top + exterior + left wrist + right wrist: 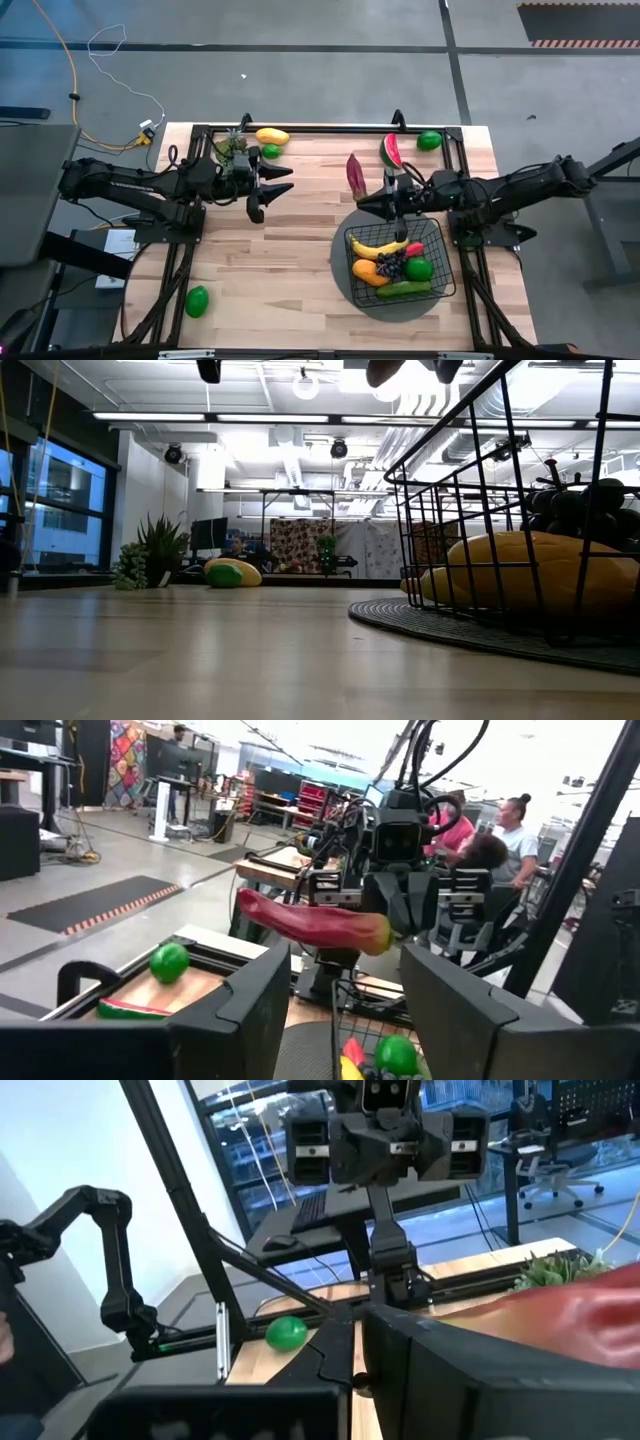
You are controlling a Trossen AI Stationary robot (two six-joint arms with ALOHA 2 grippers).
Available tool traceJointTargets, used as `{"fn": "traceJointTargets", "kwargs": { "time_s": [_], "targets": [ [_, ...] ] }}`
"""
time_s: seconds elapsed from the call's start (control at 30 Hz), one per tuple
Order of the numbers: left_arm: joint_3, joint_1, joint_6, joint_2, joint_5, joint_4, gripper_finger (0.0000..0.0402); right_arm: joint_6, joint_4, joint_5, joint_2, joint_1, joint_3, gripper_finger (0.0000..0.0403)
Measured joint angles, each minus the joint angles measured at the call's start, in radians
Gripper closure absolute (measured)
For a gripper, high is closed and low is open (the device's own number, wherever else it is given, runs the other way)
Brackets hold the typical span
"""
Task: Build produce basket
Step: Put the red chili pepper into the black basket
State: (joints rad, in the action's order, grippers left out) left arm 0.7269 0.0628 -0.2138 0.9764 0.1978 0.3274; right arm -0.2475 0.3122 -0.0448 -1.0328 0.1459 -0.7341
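The black wire basket (441, 262) stands on a round grey mat (345, 280) at the near right. It holds a banana (375, 246), an orange mango, grapes, a lime and a cucumber. My right gripper (374, 200) hovers level just beyond the basket's far left corner, shut on a long dark-red toy vegetable (355, 174). My left gripper (268, 190) hangs level over the table's left half, open and holding nothing, pointing at the right gripper. On the table lie a watermelon slice (391, 150), limes (429, 140) (197, 300) and a yellow mango (271, 136). My right gripper pinches the dark-red vegetable by its yellow-green end (372, 933) between its two fingers. The fingers are level and point toward the table's left. The vegetable is lifted clear and sticks out sideways from the fingers toward the far edge (262, 908).
A small pineapple-like plant (232, 148) and another lime (270, 151) sit at the far left beside the yellow mango. Black frame rails run along the table's edges. People show in the room beyond (510, 825). Bare wood lies between the two arms.
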Motion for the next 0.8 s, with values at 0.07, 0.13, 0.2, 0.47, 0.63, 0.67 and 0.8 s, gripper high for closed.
{"fn": "traceJointTargets", "kwargs": {
  "time_s": [0.07,0.13,0.2,0.47,0.63,0.67,0.8],
  "targets": [
    [0.000,0.000,0.000,0.000,0.000,-0.001,0.0223,0.005,0.006,0.000,0.000,0.000,0.000,0.0403],
    [0.000,0.000,0.000,0.000,0.000,-0.001,0.0223,0.004,0.005,0.000,0.000,0.000,0.000,0.0403],
    [0.000,0.000,0.000,0.000,0.000,-0.001,0.0223,0.005,0.005,0.000,0.000,0.000,0.000,0.0403],
    [0.000,0.000,0.000,0.000,0.000,-0.001,0.0223,0.003,0.004,0.000,0.000,0.000,0.000,0.0403],
    [0.000,0.000,0.000,0.000,0.000,-0.001,0.0223,-0.037,0.003,0.002,0.000,0.000,0.000,0.0403],
    [0.000,0.000,0.000,0.000,0.000,-0.001,0.0223,-0.058,0.000,0.005,0.001,0.000,0.000,0.0403],
    [0.000,0.000,0.000,0.000,0.000,-0.002,0.0223,-0.139,-0.149,0.023,0.019,0.036,-0.033,0.0403]
  ]
}}
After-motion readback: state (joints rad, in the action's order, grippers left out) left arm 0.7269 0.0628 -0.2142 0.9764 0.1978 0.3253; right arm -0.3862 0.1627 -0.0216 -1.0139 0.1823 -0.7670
